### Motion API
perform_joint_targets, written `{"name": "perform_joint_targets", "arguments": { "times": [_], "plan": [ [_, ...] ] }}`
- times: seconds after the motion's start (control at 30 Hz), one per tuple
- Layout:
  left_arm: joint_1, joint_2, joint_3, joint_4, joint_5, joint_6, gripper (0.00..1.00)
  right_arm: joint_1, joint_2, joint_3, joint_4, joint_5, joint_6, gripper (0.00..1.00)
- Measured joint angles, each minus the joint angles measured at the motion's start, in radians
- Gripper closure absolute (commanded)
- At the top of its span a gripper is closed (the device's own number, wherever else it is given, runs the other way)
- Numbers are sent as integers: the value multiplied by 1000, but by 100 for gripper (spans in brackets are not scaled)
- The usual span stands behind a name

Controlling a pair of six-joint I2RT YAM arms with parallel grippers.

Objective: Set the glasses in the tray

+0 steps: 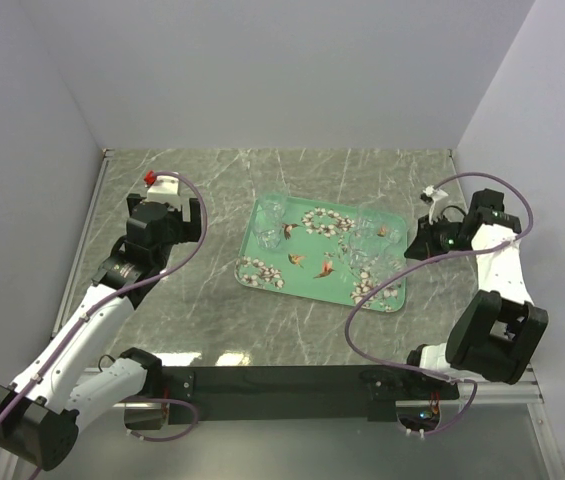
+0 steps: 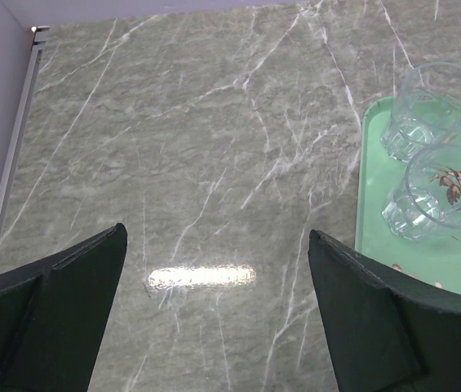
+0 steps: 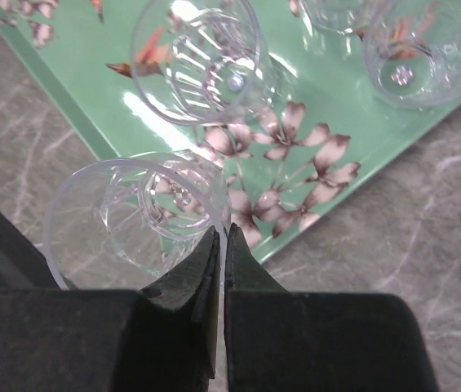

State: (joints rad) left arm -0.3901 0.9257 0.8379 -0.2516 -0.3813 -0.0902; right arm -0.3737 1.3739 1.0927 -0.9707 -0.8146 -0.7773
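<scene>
The mint-green tray [image 1: 312, 293] with white blossoms lies mid-table. Clear glasses stand in it: two at its left end [image 1: 269, 222] and others at its right end [image 1: 364, 245]. My right gripper [image 1: 417, 240] is at the tray's right end. In the right wrist view it [image 3: 222, 237] is shut on the rim of a clear glass [image 3: 132, 216], held over the tray's edge [image 3: 91, 139], with other glasses [image 3: 201, 57] [image 3: 422, 53] standing beyond. My left gripper [image 2: 218, 278] is open and empty over bare table left of the tray [image 2: 373, 212], where two glasses [image 2: 434, 110] [image 2: 438, 196] stand.
The marble table top [image 1: 212, 300] is walled by white panels at the back and both sides. A metal rail [image 1: 82, 250] runs along the left edge. The left arm's cable [image 1: 197, 215] loops beside its wrist; the right arm's cable [image 1: 382, 290] hangs over the tray's near right corner.
</scene>
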Motion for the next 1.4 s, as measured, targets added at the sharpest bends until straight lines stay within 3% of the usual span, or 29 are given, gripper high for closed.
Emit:
{"name": "perform_joint_targets", "arguments": {
  "times": [0.7,1.07,1.17,1.4],
  "plan": [
    [1,0,0,0,2,0,1,14,7,-105,291,146,101,100],
    [1,0,0,0,2,0,1,50,24,-159,365,177,141,89],
    [1,0,0,0,2,0,1,59,24,-166,369,182,150,80],
    [1,0,0,0,2,0,1,62,15,-166,370,184,156,42]
  ]
}}
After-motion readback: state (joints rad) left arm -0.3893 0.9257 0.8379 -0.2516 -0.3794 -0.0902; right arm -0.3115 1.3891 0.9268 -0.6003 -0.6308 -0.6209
